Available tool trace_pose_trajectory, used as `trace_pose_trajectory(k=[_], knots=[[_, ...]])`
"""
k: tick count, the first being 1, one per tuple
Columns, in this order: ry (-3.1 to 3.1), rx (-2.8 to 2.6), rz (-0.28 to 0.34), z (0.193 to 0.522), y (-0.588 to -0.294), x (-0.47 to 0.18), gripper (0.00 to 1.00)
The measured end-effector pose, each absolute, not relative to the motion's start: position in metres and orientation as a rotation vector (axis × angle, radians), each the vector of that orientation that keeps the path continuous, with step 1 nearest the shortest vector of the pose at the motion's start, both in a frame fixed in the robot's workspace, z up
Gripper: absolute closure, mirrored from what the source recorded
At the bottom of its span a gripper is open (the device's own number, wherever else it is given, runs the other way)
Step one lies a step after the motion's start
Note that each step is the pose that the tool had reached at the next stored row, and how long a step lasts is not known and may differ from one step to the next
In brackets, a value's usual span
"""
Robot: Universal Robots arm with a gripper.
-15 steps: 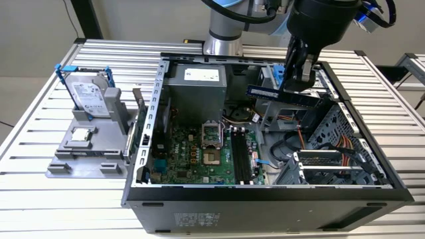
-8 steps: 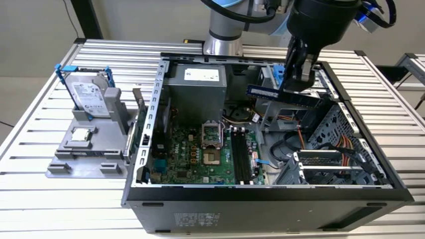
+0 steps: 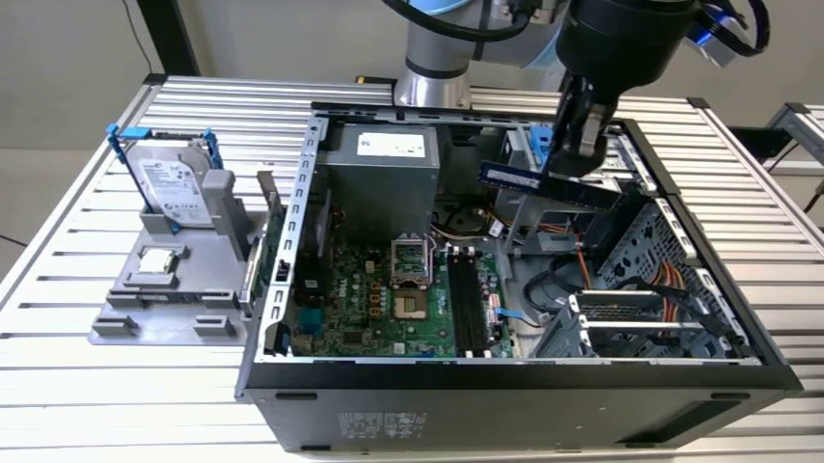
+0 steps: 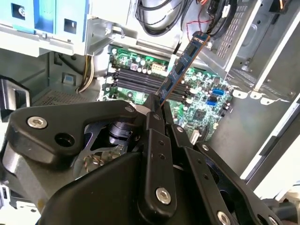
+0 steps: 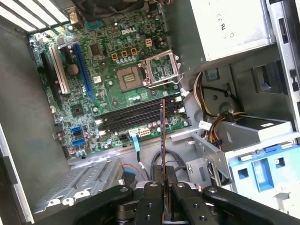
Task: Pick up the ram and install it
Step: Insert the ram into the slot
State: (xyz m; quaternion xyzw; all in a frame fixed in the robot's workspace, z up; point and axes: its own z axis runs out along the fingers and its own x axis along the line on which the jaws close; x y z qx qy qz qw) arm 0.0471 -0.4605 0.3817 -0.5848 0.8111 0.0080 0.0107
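So the gripper (image 3: 576, 154) is pinched tight on the ram (image 3: 547, 185), fingers closed narrow on the stick. In the exterior view it hangs in the air over the open PC case (image 3: 515, 371), at roughly 1 o'clock from the black memory slots (image 3: 466, 301), tilted and well clear of the motherboard (image 3: 373, 289). In the first wrist view the stick is edge-on and seems turned across the slots, though it's hard to be sure. The hard drive (image 3: 174, 183) stands at 9 o'clock from the case, with the small silver chip (image 3: 154, 258) at 6 o'clock just beside it.
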Motion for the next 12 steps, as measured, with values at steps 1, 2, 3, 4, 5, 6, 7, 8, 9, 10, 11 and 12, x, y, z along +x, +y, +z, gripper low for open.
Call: trace_pose_trajectory(k=[1,2,3,4,5,6,7,8,9,10,11,12], knots=[[2.538,-1.815,0.025,0.3817,-0.4605,0.0471,1.0],[2.545,-1.805,0.025,0.3817,-0.4605,0.0471,1.0],[2.553,-1.794,0.024,0.3817,-0.4605,0.0471,1.0],[2.56,-1.783,0.024,0.3817,-0.4605,0.0471,1.0],[2.567,-1.773,0.024,0.3817,-0.4605,0.0471,1.0],[2.575,-1.761,0.024,0.3817,-0.4605,0.0471,1.0],[2.583,-1.75,0.024,0.3817,-0.4605,0.0471,1.0],[2.591,-1.737,0.024,0.3817,-0.4605,0.0471,1.0],[2.599,-1.725,0.024,0.3817,-0.4604,0.0471,1.0],[2.608,-1.712,0.023,0.3817,-0.4604,0.0471,1.0],[2.616,-1.699,0.023,0.3817,-0.4605,0.0471,1.0],[2.624,-1.686,0.023,0.3817,-0.4604,0.0471,1.0]])
